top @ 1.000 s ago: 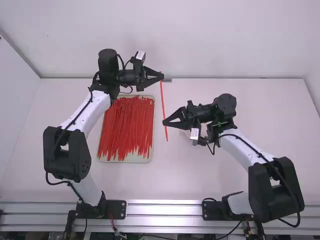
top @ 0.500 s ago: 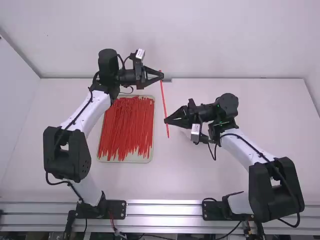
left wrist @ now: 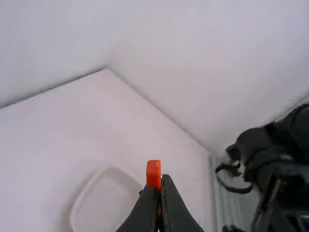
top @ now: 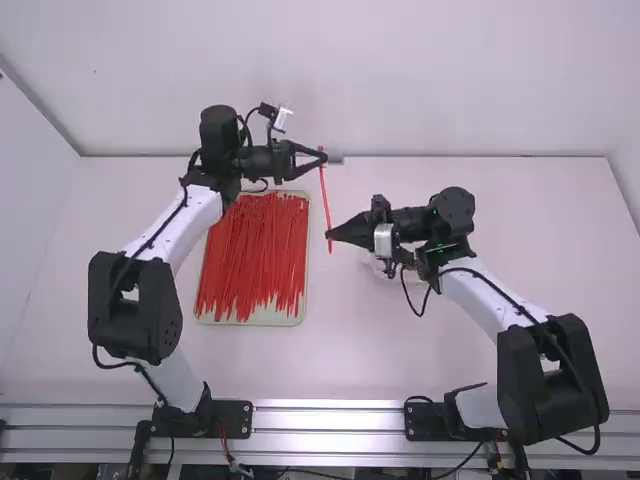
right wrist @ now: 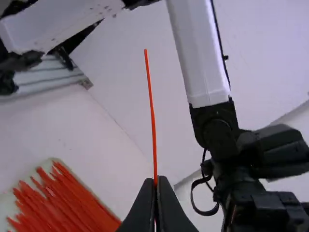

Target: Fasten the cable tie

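Cable tie [top: 324, 195], red and thin, is held off the tabletop [top: 520, 200] in the high view, just beside the tray [top: 250, 321] of spare ties [top: 255, 255]. We see the left hand [top: 318, 158] clamped on its far, upper end and the right hand [top: 332, 233] pinched on it near the lower end, so the strap spans straight between the two.

From the left wrist view, the left hand [left wrist: 158, 187] has its fingers pressed together just under the blocky orange-red head [left wrist: 153, 173], which pokes out beyond the tips. We judge that a good hold, since the head's slot seems to stay free.

From the right wrist view, the right hand [right wrist: 154, 182] is closed on the strap [right wrist: 150, 116], which runs away from the fingertips as a fine, nearly straight line, with the heap of spare ties below it.

We expect the tie to be very light, smooth and springy: stiff enough to hold its line, yet ready to bow or twist in the grip. We would hold it close to the tail tip, leaving a short free end to steer into the head.
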